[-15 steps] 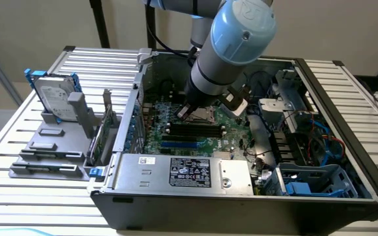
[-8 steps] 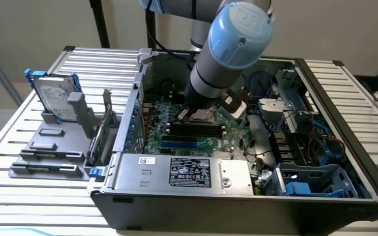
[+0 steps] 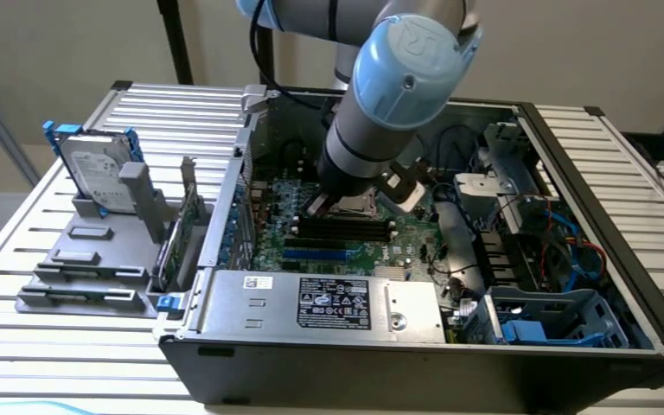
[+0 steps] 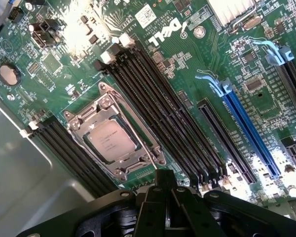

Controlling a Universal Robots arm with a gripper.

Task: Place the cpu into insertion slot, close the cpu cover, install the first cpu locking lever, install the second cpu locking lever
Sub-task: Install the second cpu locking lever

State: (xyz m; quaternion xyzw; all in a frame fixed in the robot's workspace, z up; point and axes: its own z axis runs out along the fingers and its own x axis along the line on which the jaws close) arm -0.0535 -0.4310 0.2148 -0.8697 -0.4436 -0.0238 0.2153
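Wrist view has my gripper (image 4: 163,190) pinched shut and empty, poised at the free end of the locking lever, beside the socket.

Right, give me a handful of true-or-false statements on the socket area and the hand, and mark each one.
1. The cpu sits in the insertion slot. True.
2. The cpu cover stands raised upright. False: it lies flat around the chip.
3. The hand holds the cpu. False: it is shut on nothing, with the chip in the socket.
4. Black memory slots run along both sides of the socket. True.
5. The expansion slot with the pale clip is red. False: it is blue.
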